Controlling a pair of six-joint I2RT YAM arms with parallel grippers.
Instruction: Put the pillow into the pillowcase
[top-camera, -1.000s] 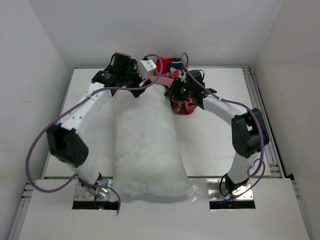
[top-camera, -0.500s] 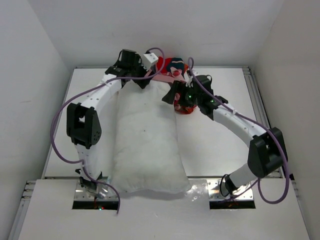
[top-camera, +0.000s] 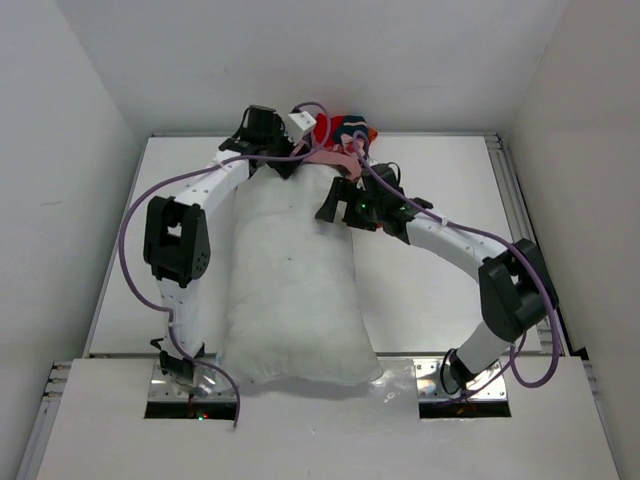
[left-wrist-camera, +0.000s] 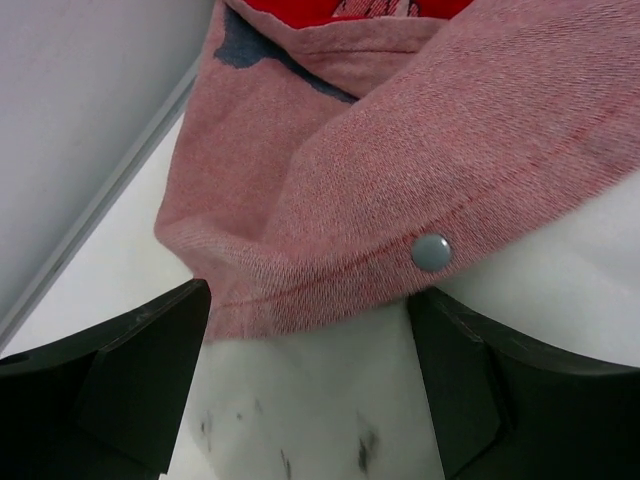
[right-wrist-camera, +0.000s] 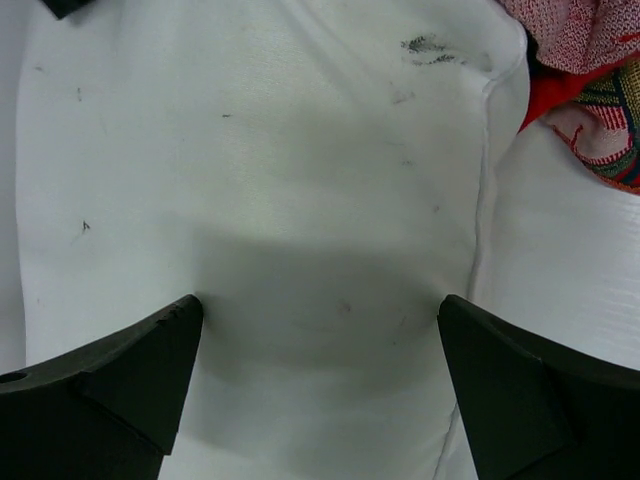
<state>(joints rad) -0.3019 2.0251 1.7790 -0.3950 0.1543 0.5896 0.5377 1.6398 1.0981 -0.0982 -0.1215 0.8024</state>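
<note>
The white pillow (top-camera: 290, 290) lies lengthwise down the middle of the table, its far end at the crumpled red pillowcase (top-camera: 345, 132) by the back wall. My left gripper (top-camera: 292, 160) is at that end. In the left wrist view its jaws (left-wrist-camera: 308, 290) stand wide, with the pillow's end (left-wrist-camera: 300, 400) filling the gap between them. The pillowcase's pinkish hem (left-wrist-camera: 400, 150) and a grey snap (left-wrist-camera: 432, 252) lie just beyond the tips. My right gripper (top-camera: 332, 208) hovers open above the pillow's far right part (right-wrist-camera: 250, 150), nothing between its fingers (right-wrist-camera: 320, 305). Red pillowcase fabric (right-wrist-camera: 590, 60) shows at the upper right.
White walls close in the table (top-camera: 430, 270) at the back and both sides. A metal rail (top-camera: 512, 210) runs along its right edge. Purple cables (top-camera: 130, 270) loop off both arms. The left arm's elbow (top-camera: 175, 245) stands beside the pillow.
My right gripper opened wide and pulled away from the red fabric to above the pillow's far end. My left arm stretched further back, its gripper nearer the pillowcase.
</note>
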